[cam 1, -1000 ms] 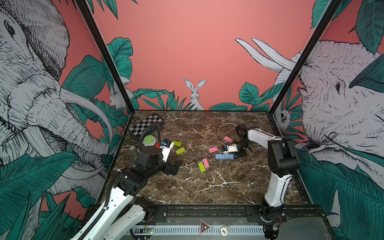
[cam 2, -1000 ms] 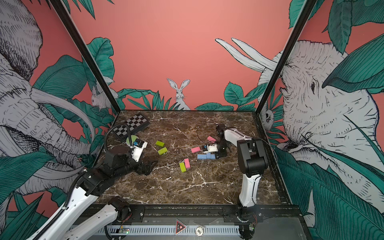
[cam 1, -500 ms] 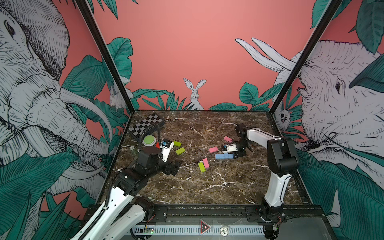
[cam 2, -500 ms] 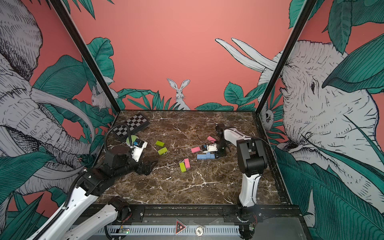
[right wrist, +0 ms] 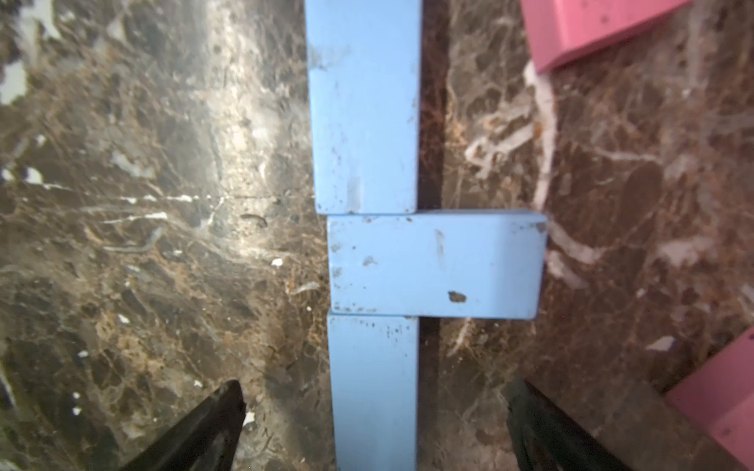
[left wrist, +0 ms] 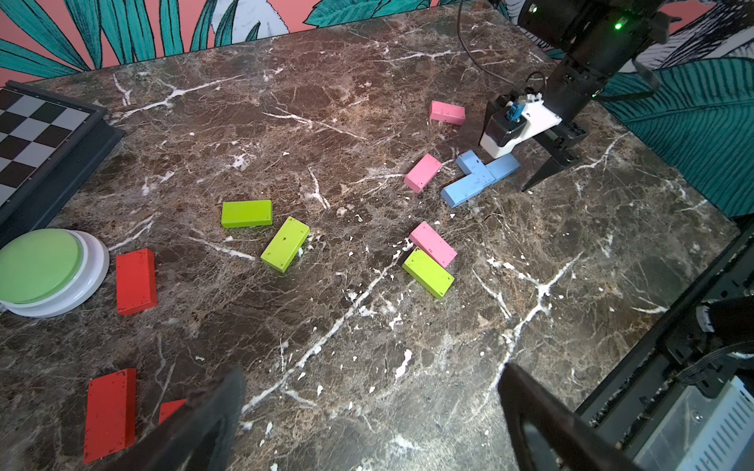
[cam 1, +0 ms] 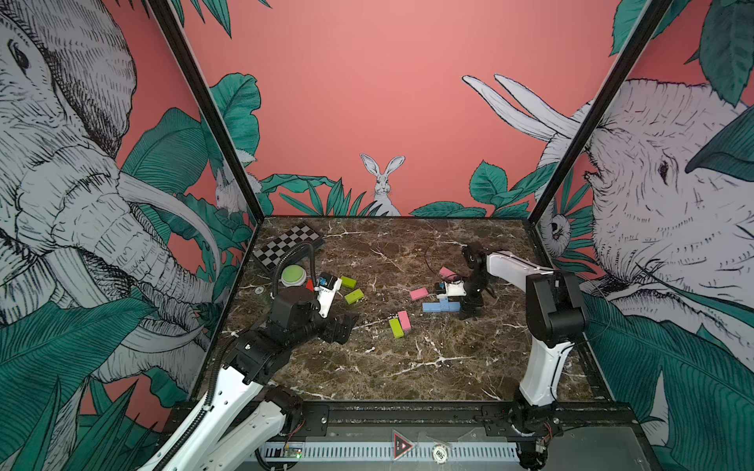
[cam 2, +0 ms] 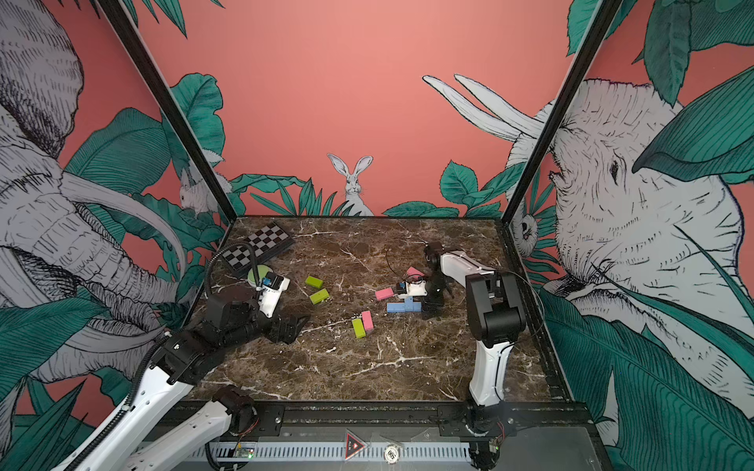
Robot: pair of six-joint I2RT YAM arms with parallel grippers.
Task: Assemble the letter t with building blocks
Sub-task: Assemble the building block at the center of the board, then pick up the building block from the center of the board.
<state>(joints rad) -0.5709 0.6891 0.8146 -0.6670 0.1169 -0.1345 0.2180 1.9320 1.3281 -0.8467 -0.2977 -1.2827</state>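
1. Far left: the chequered board [cam 1: 289, 244] lies in the far-left corner of the marble worktop [cam 1: 408, 375]. The round green-topped button [left wrist: 38, 267] sits just near of it.
2. A red block [left wrist: 136, 281], flat, rectangular and speckled with dark scuffs, lies just right of the button. Two more red blocks [left wrist: 110, 414] lie close by the left hand, one largely hidden behind a finger.
3. The left hand [left wrist: 371, 371] hangs over the near-left worktop, fingers spread wide, nothing between them.
4. Two lime green blocks [cam 1: 348, 281] lie flat just beside each other, right of the button, turned at different angles.
5. Mid-worktop, a paired lime green block [left wrist: 428, 272] and a paired pink block [left wrist: 432, 244] lie long side against long side.
6. A lone pink block [cam 1: 419, 293] lies just left of the blue figure, apart from it.
7. Three light blue blocks [right wrist: 436, 265] lie flat right of centre, touching in a T. Two lie in a left-right line and the third is wedged crosswise between them, its free end pointing to the far wall. Their paint is scuffed and chipped.
8. A far pink block [cam 1: 446, 272] lies beyond the T.
9. The right hand [right wrist: 377, 385] points down over the T's right-hand block. Its fingers are spread wide either side of it, with worktop showing in both gaps, and grip nothing.
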